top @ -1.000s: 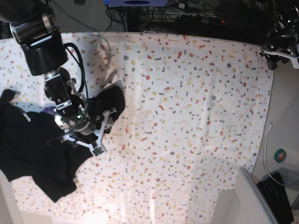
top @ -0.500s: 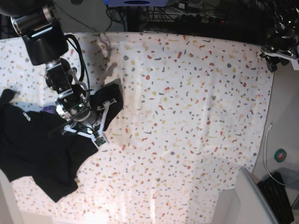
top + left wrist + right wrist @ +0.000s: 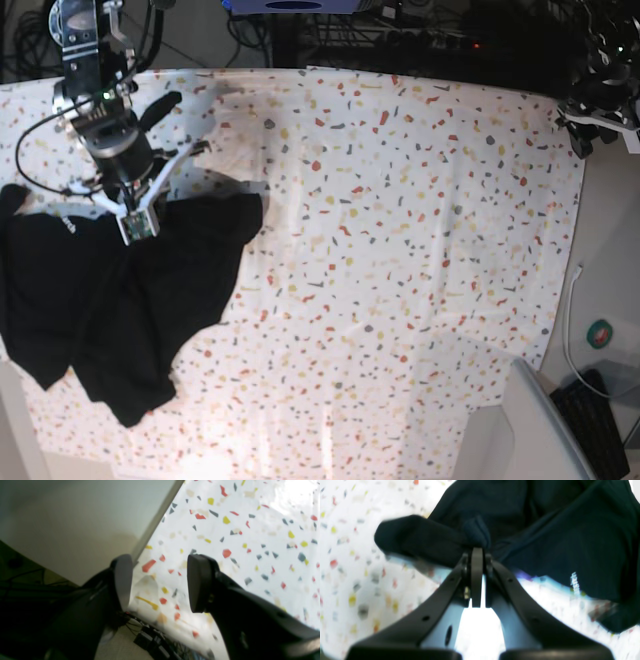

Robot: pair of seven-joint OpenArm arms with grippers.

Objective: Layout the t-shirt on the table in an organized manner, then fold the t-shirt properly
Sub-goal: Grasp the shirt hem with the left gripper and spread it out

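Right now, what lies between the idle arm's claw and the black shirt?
In the base view, only bare speckled table separates the left gripper from the t-shirt.

Open bench [image 3: 400, 250]: I have bare cloth across its middle.
Blocked: t-shirt [image 3: 150, 300] heaped beside my right gripper [image 3: 137, 222].
Edge: cables [image 3: 572, 310] there.

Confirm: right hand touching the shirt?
Touching. The right wrist view shows the right hand shut on a bunched fold of the shirt, fabric pinched between its tips with no gap. The base view agrees.
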